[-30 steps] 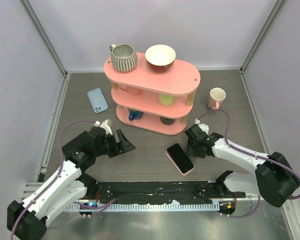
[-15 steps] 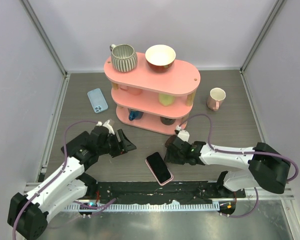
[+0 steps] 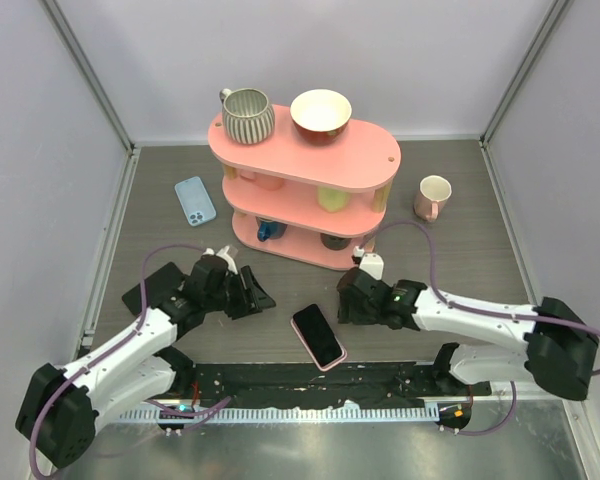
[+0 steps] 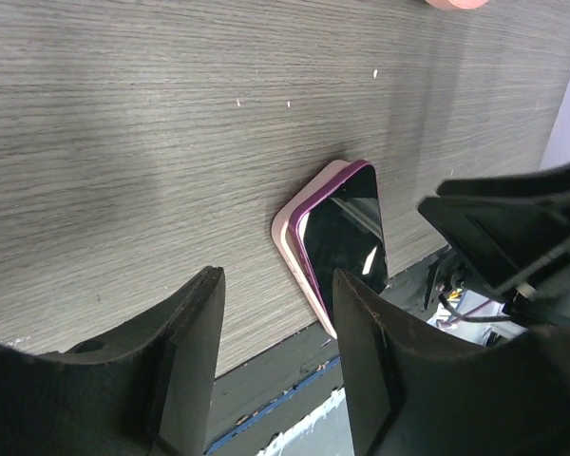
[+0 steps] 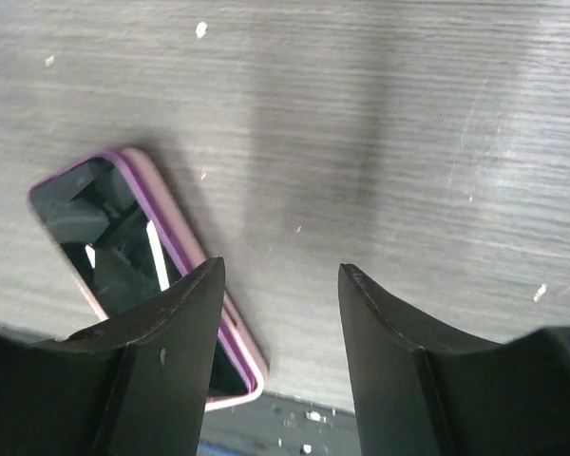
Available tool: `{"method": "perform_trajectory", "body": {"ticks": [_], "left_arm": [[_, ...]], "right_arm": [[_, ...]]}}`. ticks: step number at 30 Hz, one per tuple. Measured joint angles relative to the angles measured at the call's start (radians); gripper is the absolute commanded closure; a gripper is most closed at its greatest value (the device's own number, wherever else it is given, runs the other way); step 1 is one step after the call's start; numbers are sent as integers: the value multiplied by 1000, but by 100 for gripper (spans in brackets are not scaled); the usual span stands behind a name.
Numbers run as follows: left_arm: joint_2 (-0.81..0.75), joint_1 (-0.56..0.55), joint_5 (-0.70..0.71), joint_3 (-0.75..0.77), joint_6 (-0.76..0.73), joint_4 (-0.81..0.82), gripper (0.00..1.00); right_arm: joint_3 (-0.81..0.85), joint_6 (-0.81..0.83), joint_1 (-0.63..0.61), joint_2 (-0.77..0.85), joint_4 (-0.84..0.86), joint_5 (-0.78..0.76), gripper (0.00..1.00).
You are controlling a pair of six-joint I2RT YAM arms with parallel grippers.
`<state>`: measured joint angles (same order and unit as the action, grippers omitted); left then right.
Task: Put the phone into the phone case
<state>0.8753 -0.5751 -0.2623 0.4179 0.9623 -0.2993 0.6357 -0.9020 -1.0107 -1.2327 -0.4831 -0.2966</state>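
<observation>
A phone [image 3: 317, 336] with a black screen and purple rim lies face up on a pink case, slightly offset from it, near the table's front edge. It shows in the left wrist view [image 4: 347, 237] and the right wrist view [image 5: 123, 256]. My right gripper [image 3: 344, 302] is open and empty just right of the phone, its left finger over the phone's corner [image 5: 280, 351]. My left gripper [image 3: 254, 296] is open and empty, to the left of the phone and pointing at it [image 4: 275, 366]. A light blue case [image 3: 195, 200] lies flat at the far left.
A pink three-tier shelf [image 3: 375, 165] stands behind the grippers, with a striped mug [image 3: 247, 115] and a bowl [image 3: 321, 113] on top and small items on its lower tiers. A pink-and-white mug [image 3: 433, 195] stands at the right. A black strip [image 3: 310, 380] runs along the table's front edge.
The phone on its pink case slid left toward the middle with my right gripper beside it, then stopped. My left arm has lowered and shifted slightly right.
</observation>
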Motion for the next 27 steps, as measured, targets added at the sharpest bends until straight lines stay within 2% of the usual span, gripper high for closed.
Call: {"method": "perform_trajectory", "body": {"ticks": [3,5,6,9,13,18,25,27], "left_arm": [[20,0,2,0,2,8,44],[25,0,10,0,2,6,44],[25,0,16,0,3,6,44],[27,0,33,3,3,1,43],[39,0,46,8,6,-2,42],[44,0,54,14,10,-5,41],[44,0,61,25,10,-13,39],[48,0,61,29,10,-18,43]], "right_arm": [[0,16,-15,109,-56,34,54],[-4,19,-34,181,-85,58,63],[-8,20,-44,208,-91,74,71],[-59,-2,-105,287,-86,126,82],[-142,-56,-249,307,-62,171,85],[-161,-121,-425,267,-14,150,85],[-146,-157,-541,100,71,48,85],[-126,-159,-561,46,71,10,85]]}}
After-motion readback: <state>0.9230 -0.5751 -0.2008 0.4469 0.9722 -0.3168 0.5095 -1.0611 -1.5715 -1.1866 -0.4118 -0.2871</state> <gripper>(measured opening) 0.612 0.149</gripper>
